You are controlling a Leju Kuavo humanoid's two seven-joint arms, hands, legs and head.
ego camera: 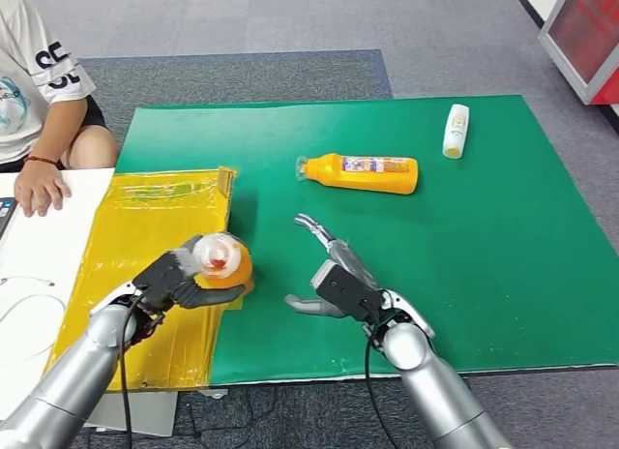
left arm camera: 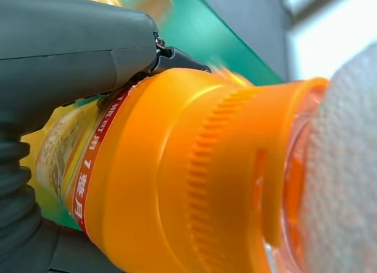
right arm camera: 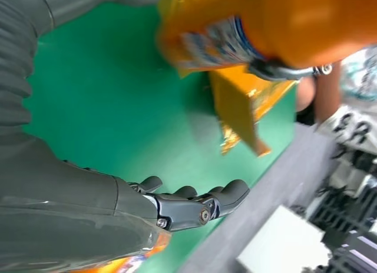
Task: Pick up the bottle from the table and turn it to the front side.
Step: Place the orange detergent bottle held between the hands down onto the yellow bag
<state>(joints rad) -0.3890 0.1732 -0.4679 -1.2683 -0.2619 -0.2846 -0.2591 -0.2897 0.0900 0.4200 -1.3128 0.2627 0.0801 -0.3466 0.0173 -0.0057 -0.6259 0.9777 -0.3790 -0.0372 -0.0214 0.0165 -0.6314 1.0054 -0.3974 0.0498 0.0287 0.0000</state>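
We note the left robot hand [ego camera: 169, 280] gripping the orange bottle [ego camera: 221, 261] lifted off the worktop [ego camera: 474, 246], cap end toward us, while the right robot hand [ego camera: 338, 280] just beside it hangs open, fingers spread.

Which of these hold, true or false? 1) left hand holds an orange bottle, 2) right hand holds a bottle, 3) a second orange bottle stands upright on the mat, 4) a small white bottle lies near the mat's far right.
1) True: the left hand grips the orange bottle.
2) False: the right hand is open, holding nothing.
3) False: the second orange bottle lies on its side on the green mat.
4) True: the white bottle lies there.
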